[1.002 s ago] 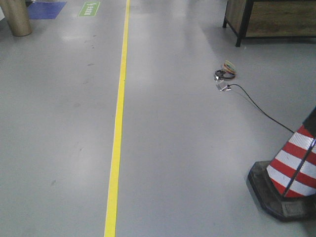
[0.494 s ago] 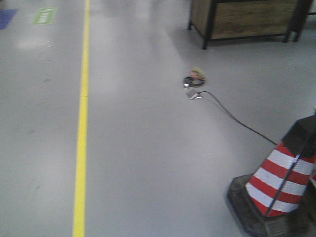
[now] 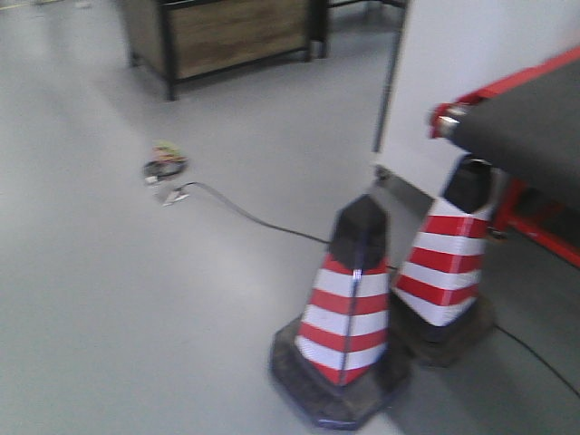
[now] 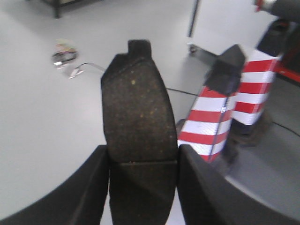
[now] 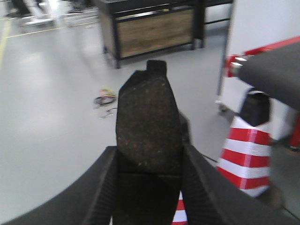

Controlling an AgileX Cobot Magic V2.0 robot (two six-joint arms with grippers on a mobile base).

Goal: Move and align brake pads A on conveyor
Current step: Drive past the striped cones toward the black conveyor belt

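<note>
Each wrist view shows one dark grey brake pad A clamped between black fingers. My left gripper [image 4: 143, 161] is shut on a brake pad [image 4: 133, 108] that stands up over the grey floor, end tab at the top. My right gripper [image 5: 149, 166] is shut on another brake pad [image 5: 147, 122], held the same way. The conveyor [image 3: 535, 131] shows at the right edge of the front view as a dark belt end with a red frame, and again as the conveyor [image 5: 274, 72] at the right of the right wrist view. Neither gripper appears in the front view.
Two red-and-white traffic cones [image 3: 349, 308] [image 3: 449, 263] stand on the floor in front of the conveyor end. A black cable [image 3: 245, 213] runs across the floor from a small coil of wires [image 3: 165, 163]. A wooden cabinet with a black frame [image 3: 227, 32] stands at the back.
The front view has swung right: the yellow floor line has left the frame, the cable coil slid left, and a second cone and the conveyor end have come into view.
</note>
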